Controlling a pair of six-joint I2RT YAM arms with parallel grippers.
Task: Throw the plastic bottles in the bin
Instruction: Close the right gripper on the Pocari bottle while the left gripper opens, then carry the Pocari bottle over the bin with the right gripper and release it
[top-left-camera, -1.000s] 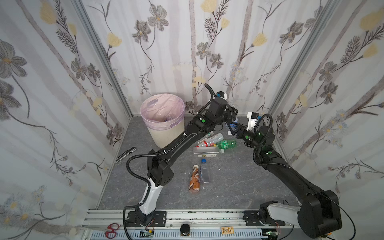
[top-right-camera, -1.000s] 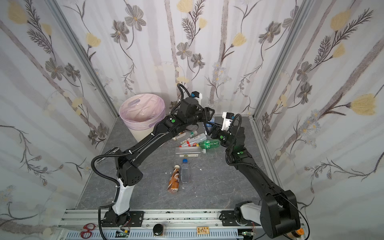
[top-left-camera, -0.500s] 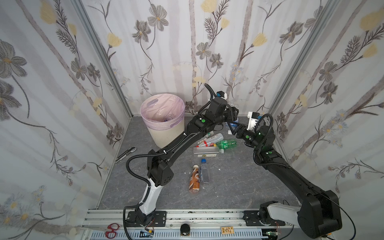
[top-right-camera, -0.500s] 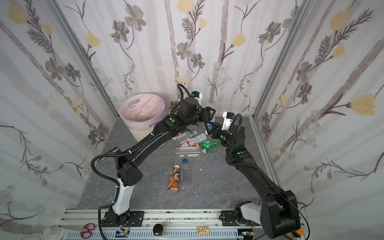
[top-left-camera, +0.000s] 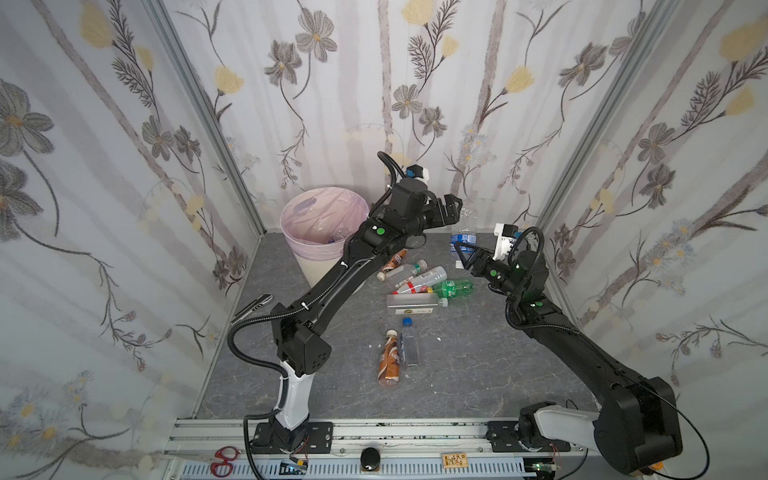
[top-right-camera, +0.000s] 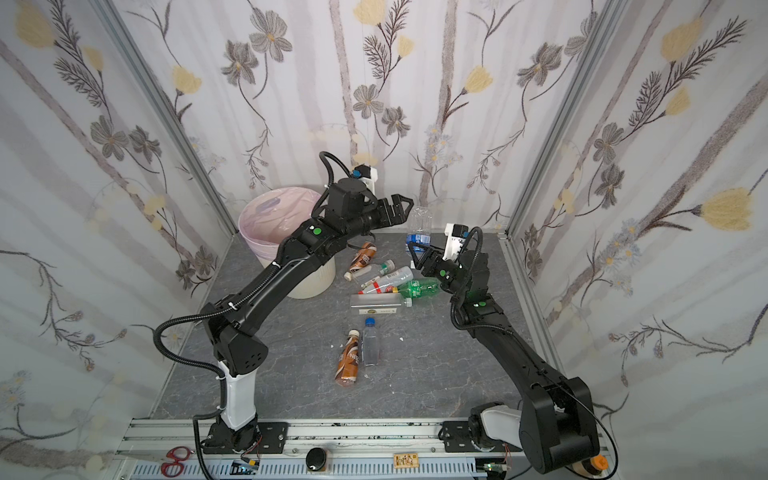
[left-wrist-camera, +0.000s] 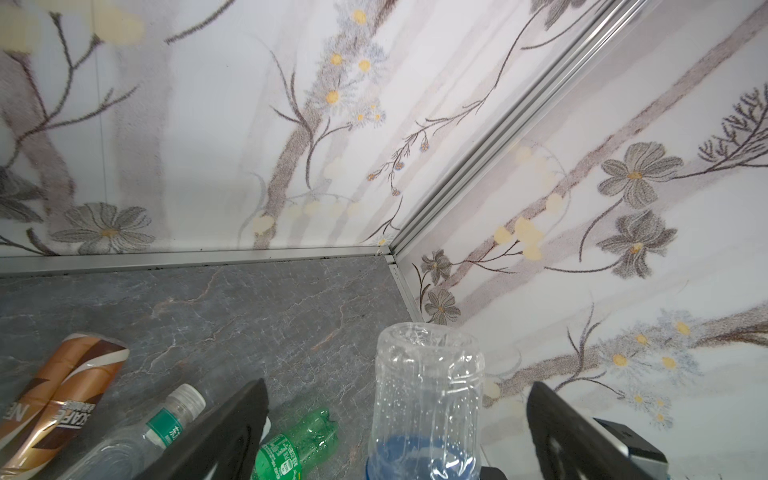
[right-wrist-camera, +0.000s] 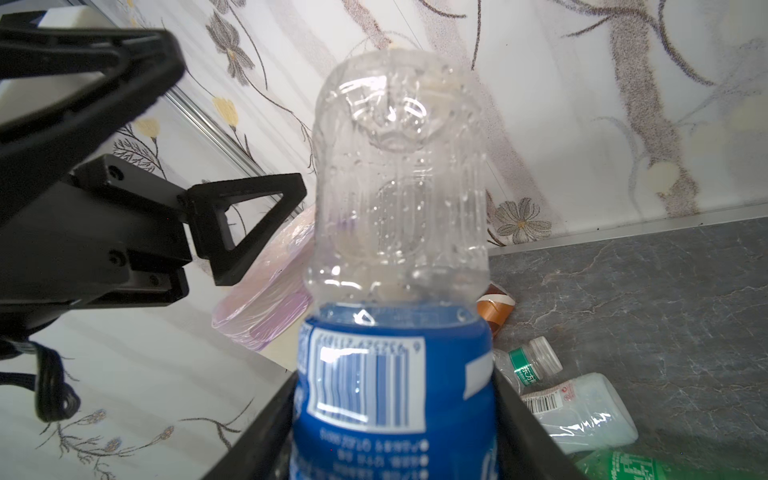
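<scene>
Right fingers (right-wrist-camera: 528, 432) pinch blue-label bottle (right-wrist-camera: 399, 187); left fingers (left-wrist-camera: 224, 440) spread wide beside it. Bin (top-left-camera: 312, 268) holds something already; at least 7 bottles (top-left-camera: 453, 287) left on table (top-left-camera: 457, 353).

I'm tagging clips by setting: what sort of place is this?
Probably a purpose-built robot test cell, not a home: flower-print panels enclose a grey table, robot arms mount on a rail at its front, bottles lie scattered near a bin.
</scene>
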